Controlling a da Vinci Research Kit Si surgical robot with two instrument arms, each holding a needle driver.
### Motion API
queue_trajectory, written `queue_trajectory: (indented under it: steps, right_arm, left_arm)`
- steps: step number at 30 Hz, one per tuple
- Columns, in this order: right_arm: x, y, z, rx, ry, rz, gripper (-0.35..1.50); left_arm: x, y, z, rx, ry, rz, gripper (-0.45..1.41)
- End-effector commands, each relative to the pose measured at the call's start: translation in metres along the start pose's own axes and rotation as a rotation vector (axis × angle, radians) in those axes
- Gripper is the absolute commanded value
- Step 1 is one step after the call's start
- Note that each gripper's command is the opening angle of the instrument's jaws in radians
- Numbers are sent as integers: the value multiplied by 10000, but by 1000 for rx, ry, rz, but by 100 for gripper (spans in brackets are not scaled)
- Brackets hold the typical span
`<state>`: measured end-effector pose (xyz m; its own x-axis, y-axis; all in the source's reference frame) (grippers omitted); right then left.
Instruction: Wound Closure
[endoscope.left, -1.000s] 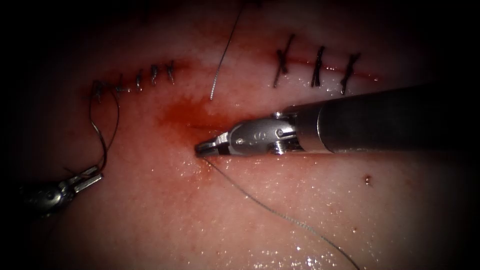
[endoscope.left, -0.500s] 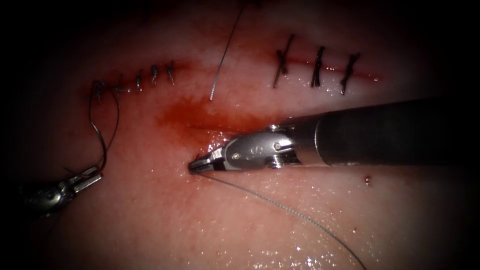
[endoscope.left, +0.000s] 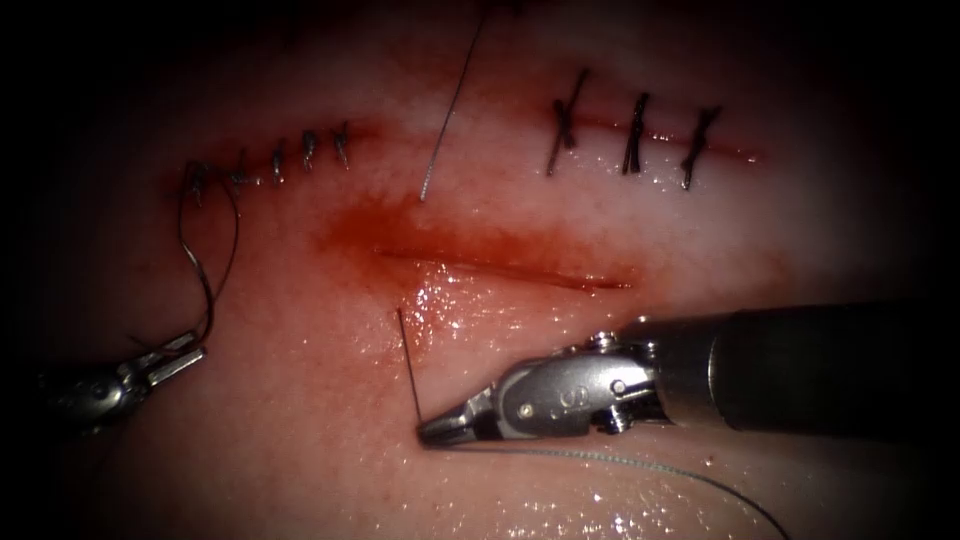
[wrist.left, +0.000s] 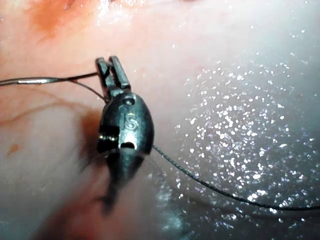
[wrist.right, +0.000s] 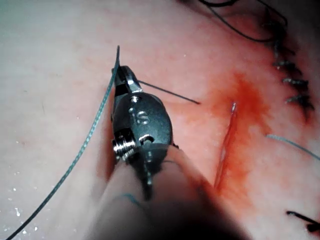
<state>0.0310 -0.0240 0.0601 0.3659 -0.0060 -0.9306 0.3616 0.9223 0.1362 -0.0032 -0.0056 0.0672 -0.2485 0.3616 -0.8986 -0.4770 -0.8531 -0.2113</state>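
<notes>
The right hand (endoscope.left: 432, 430), clamped on the thread, is drawing it through on the near side of the cut (endoscope.left: 500, 268). The left hand (endoscope.left: 185, 358) is gripping the needle. The next bite is likely calling for a mid-curve regrip.

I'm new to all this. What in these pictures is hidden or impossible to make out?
- Thread, in the right tool: held part covered by its fingers.
- Trailing part of that thread: cut off by the endoscope view's lower edge.
- Left tool, holding the needle: shaft lost in that view's dark rim.
</notes>
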Motion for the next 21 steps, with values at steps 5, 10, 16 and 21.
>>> queue_trajectory:
  steps: [5, 10, 16, 21]
  right_arm:
    - [18, -36, 6, 51, 4, -20, -35]
    - [32, -56, 5, 74, 11, -34, -35]
    - [40, -47, 7, 0, 3, -22, 51]
    - [32, -5, 2, -117, -2, 31, 109]
  left_arm:
    - [-7, 9, 3, -3, -1, -3, -45]
    - [-7, 10, 4, -3, -1, -3, -45]
    - [-7, 10, 4, -2, -1, -3, -45]
    - [-7, 10, 4, -5, 0, -3, -45]
